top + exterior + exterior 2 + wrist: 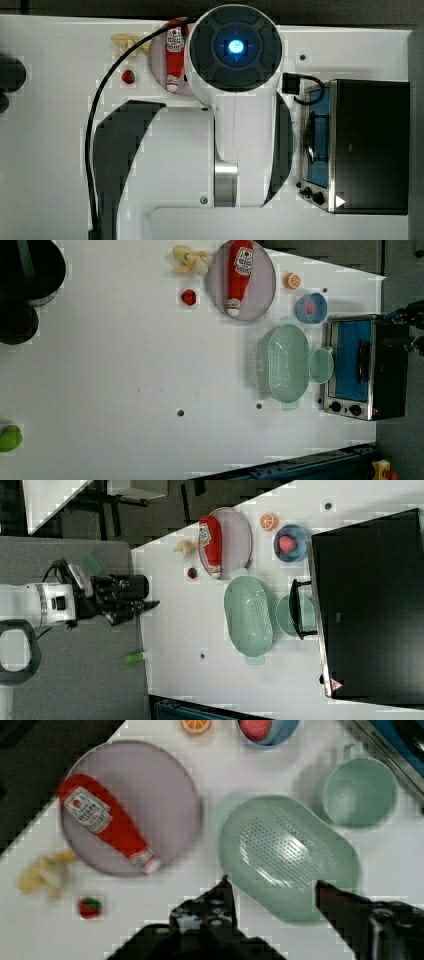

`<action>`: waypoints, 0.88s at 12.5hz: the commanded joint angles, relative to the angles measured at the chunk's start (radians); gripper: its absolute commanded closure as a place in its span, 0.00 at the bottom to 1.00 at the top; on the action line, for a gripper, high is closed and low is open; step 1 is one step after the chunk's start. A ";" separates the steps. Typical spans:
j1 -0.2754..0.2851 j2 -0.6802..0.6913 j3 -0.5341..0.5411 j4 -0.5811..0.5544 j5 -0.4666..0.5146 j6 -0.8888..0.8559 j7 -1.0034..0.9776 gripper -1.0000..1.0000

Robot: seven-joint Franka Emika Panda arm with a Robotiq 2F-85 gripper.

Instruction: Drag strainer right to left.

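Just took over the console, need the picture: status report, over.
Gripper open, holding nothing, above the table. Strainer undragged, beside the cup by the oven. The left view's left of strainer: bare table.

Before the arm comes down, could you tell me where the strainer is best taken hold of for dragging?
Probably one long rim of the strainer, from straight above, with one jaw inside the bowl and one outside. It sits upright and open, too broad to span. The rim away from the cup looks freer. The gripper has open jaws.
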 commanded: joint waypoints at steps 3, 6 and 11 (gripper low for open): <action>-0.032 -0.296 -0.023 -0.084 0.008 -0.198 0.159 0.00; -0.031 -0.285 -0.023 -0.174 0.009 -0.177 0.177 0.00; -0.031 -0.196 -0.021 -0.417 0.008 0.127 0.348 0.00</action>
